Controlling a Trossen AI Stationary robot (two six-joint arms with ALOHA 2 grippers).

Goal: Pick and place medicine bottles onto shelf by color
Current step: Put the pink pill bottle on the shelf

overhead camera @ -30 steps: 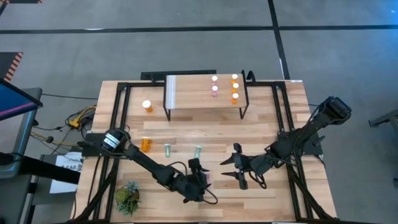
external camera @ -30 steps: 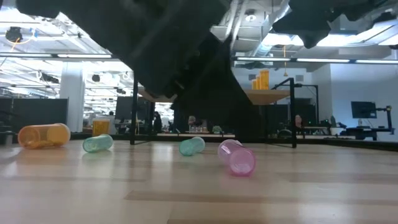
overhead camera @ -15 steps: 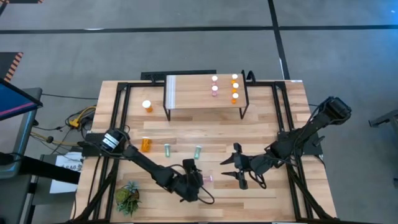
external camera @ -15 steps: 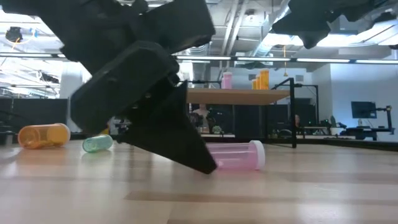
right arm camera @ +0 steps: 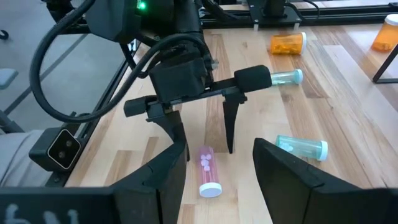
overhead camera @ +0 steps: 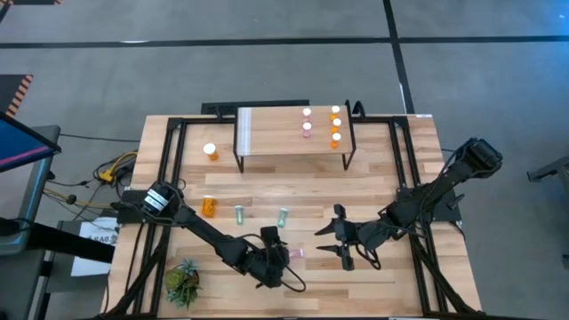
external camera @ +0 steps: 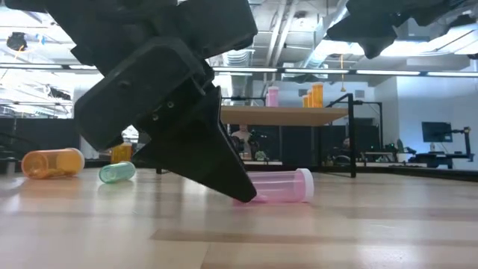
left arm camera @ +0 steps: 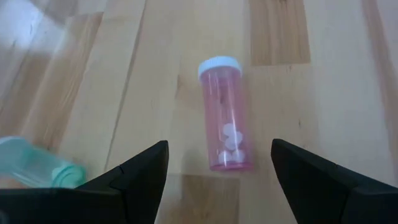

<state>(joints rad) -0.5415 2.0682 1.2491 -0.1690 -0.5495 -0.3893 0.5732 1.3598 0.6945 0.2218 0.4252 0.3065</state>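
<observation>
1. Your shelf (overhead camera: 293,133) at twelve o'clock already carries five upright bottles: two pink (overhead camera: 307,120), three orange (overhead camera: 335,126).
2. Left hand (overhead camera: 277,255), fingers spread wide, straddles the lying pink bottle (overhead camera: 294,254) at six o'clock; nothing is gripped yet.
3. Right hand (overhead camera: 331,242) waits open, empty, near four o'clock.
4. Still down on the tabletop (overhead camera: 391,178): two teal bottles (overhead camera: 260,214), one lying orange bottle (overhead camera: 209,206), one standing orange bottle (overhead camera: 211,152). I'd call you roughly halfway.

A small green plant (overhead camera: 183,281) is seen at the lower left of the wooden table (overhead camera: 391,182). Yellow cables (overhead camera: 113,168) are coiled on the floor beside the table's left edge.
</observation>
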